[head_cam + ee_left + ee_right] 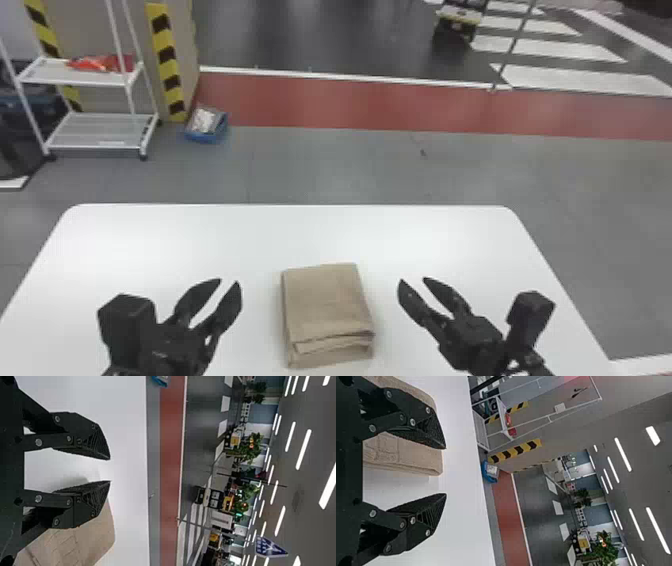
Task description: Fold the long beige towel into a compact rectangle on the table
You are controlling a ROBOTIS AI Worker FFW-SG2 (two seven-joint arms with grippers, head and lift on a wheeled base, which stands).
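My left gripper [216,300] is to the left of the towel and my right gripper [417,295] to its right, each apart from it with nothing held. The beige towel [327,305] lies folded in a thick, near-rectangular stack, its layered edges showing at the near side. In the left wrist view, the left gripper [110,470] has its fingers spread, and the towel [75,544] is partly behind one of them. In the right wrist view, the right gripper [445,471] is spread too, with the towel [415,455] partly covered by one finger.
The white table [200,235] extends around the towel, its far edge straight with rounded corners. Beyond it on the floor stand a white rack [100,130] and a blue bin [206,125] at the back left.
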